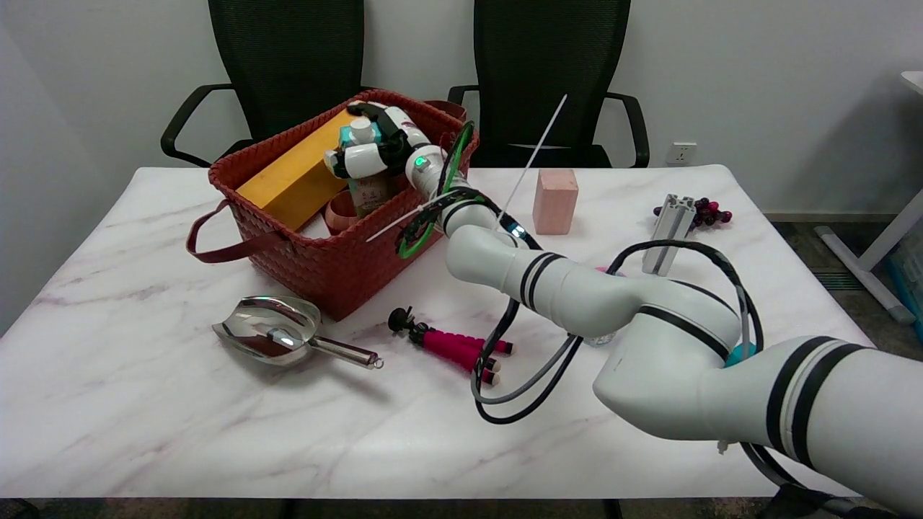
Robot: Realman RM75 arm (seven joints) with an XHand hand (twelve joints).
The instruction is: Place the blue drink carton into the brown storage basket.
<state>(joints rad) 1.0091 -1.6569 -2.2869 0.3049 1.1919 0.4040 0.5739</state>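
1. Over the basket's middle, the fingers (353,160) of the right hand (378,148) open around the blue drink carton (366,180), releasing it upright w/ its white cap up.
2. Carton's lower part sits below the rim of the brown storage basket (317,256), so it looks partway lowered; can't tell if its base touches the bottom.
3. Upright pose prob. lets it slot into the gap beside the yellow box (296,173), which leans along the basket's far-left side, & a brown ring-like item (337,213) just below the carton.
4. Outside the basket on the tabletop (144,418): metal scoop (274,335) near its front corner, pink-black tripod (451,347) to the front right, pink block (555,202) to the right.
5. Judgement: withdrawing the hand is the next step.
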